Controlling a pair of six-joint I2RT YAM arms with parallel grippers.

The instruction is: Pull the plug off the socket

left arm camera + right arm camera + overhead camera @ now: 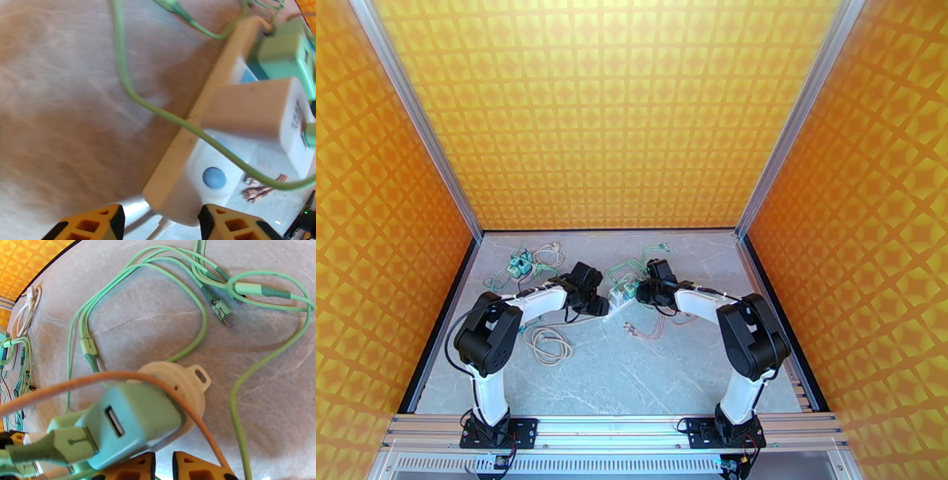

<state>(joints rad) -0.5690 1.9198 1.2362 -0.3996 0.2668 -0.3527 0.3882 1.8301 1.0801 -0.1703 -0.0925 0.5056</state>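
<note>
Two arms point(486, 339) reach in from the near edge of the table point(632, 379) and meet at a white strip point(622, 297) near its middle. Closest in, a coiled pale cable point(547, 344) lies beside the left arm.

The left fingers point(106, 221) stand apart, straddling the strip's point(173, 185) near end, where its cord runs out between them. One finger is just beside the casing and the other shows a gap, so nothing is clamped.

Past a blue button point(214, 177), a white plug point(252, 106) sits in the strip. A green plug point(284, 55) sits just beyond it, at the far end. A green cable point(126, 83) crosses over the strip.

The right fingers point(205, 469) are drawn nearly together just below the green plug point(134, 417); whether they pinch it I cannot tell. An orange cable point(79, 384) arcs over that plug.

Farther off, green leads point(193, 315) loop on the table, and more chargers point(520, 264) lie toward the back left.
</note>
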